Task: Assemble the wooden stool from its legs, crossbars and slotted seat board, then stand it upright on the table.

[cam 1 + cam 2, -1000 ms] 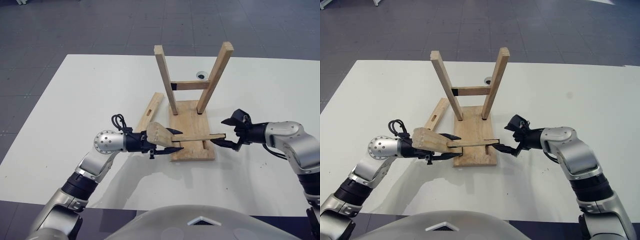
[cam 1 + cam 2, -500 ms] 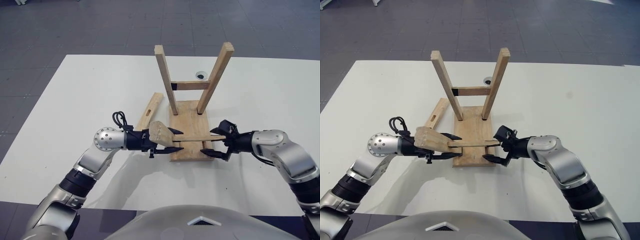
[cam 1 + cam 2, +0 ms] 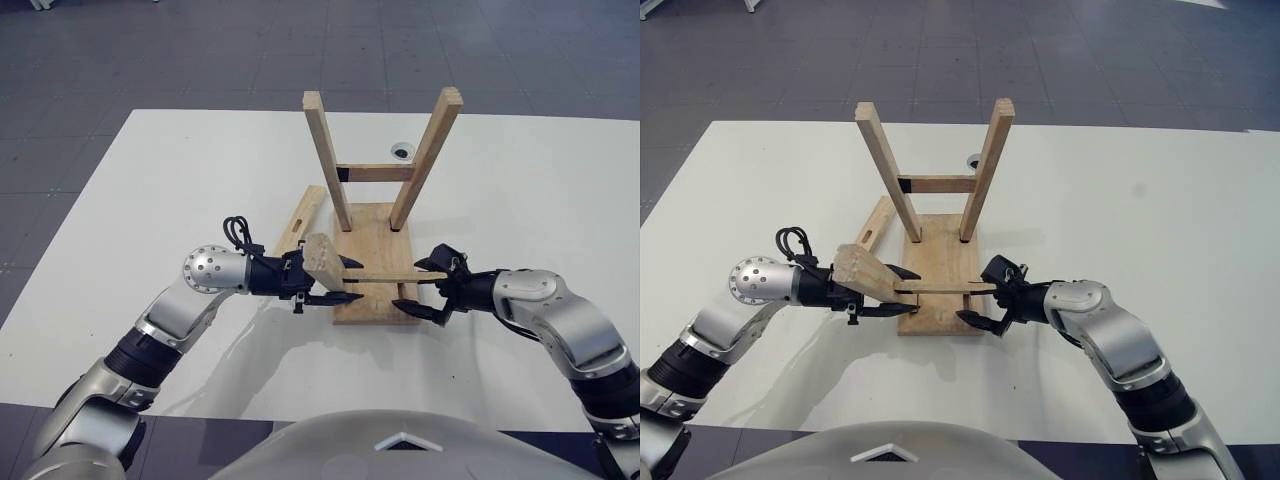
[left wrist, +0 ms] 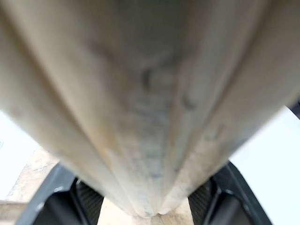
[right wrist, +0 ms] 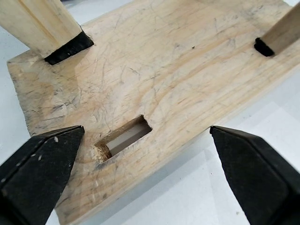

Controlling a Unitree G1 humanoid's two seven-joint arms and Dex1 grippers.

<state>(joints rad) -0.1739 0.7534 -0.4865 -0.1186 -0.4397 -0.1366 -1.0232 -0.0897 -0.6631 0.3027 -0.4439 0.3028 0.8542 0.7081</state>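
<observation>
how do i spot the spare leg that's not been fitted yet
On the white table, find the seat board with two legs standing up from it. Beside its left edge lies the spare leg: the only leg lying flat, with a slot in its face.

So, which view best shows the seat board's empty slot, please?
The right wrist view: the empty slot is close and unobstructed. Eye views show it small; the held leg hides it in the left wrist view.

I see a white table point(image 3: 150, 180): the slotted seat board point(image 3: 372, 240) lies flat on it, a loose leg point(image 3: 300, 218) just beside its left edge, a small round fitting point(image 3: 402, 151) behind.
</observation>
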